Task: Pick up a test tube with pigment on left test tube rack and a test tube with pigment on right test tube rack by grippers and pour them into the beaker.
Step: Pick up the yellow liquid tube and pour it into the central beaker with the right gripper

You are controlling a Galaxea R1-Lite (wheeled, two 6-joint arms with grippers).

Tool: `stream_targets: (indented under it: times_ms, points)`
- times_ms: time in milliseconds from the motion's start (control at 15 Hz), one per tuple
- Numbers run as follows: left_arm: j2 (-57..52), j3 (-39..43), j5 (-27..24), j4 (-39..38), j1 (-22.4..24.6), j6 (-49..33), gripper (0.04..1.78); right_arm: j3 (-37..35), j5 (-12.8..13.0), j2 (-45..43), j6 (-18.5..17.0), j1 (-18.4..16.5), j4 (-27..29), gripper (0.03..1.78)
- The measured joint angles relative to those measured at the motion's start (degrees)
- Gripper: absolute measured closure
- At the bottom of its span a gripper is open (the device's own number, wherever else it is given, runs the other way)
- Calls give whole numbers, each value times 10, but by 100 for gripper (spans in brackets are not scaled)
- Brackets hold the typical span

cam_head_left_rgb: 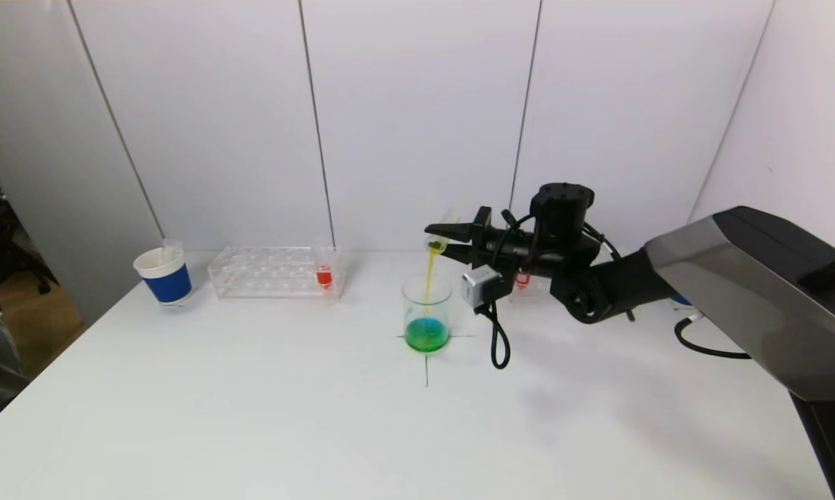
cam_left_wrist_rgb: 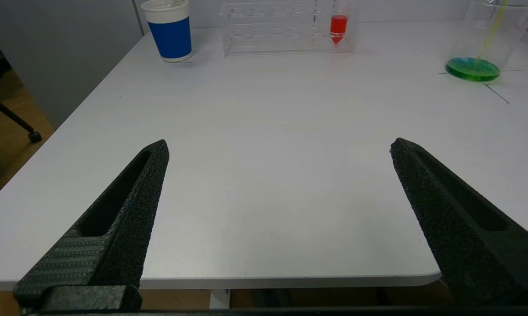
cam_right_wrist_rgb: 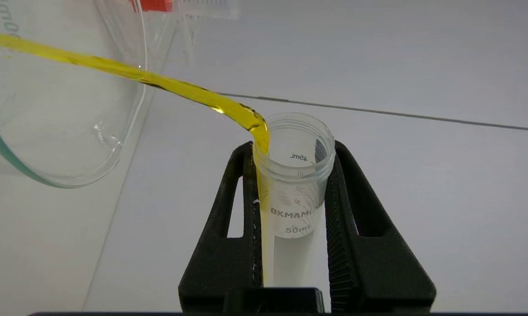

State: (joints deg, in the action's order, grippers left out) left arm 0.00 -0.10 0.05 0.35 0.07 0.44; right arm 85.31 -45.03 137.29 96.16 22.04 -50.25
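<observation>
I am in the pouring step with the right arm. My right gripper [cam_head_left_rgb: 439,241] hangs above the beaker [cam_head_left_rgb: 427,312] near the middle of the worktop [cam_head_left_rgb: 250,417], its fingers [cam_right_wrist_rgb: 228,210] pinching a clear 50 mL test tube [cam_right_wrist_rgb: 292,193] tipped well over. A stream of yellow pigment [cam_right_wrist_rgb: 158,81] runs from the tube's lip over the beaker's rim, and the liquid pooled at the bottom [cam_head_left_rgb: 427,335] looks green, so I judge a blue-toned pigment is already in there. The tube looks nearly drained from the right wrist view.

My left gripper [cam_left_wrist_rgb: 279,149] is raised near the worktop's near edge on the left side, fingers [cam_left_wrist_rgb: 127,206] spread wide with nothing between them.

The left test tube rack [cam_head_left_rgb: 271,271] stands toward the far left of the worktop, with a red-filled tube [cam_head_left_rgb: 324,274] at its right end and a blue paper cup [cam_head_left_rgb: 164,275] beside it. The right rack is mostly hidden behind my arm.

Next I expect to hold the tilt until the stream stops, then level the tube gently so no drip falls outside the beaker.
</observation>
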Motion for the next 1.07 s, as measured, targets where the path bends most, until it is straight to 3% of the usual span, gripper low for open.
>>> stream_targets:
  times_ms: [1067]
  points:
    - [0,0,0,0,0,0,6,34,1,-19,127,-8,91,134]
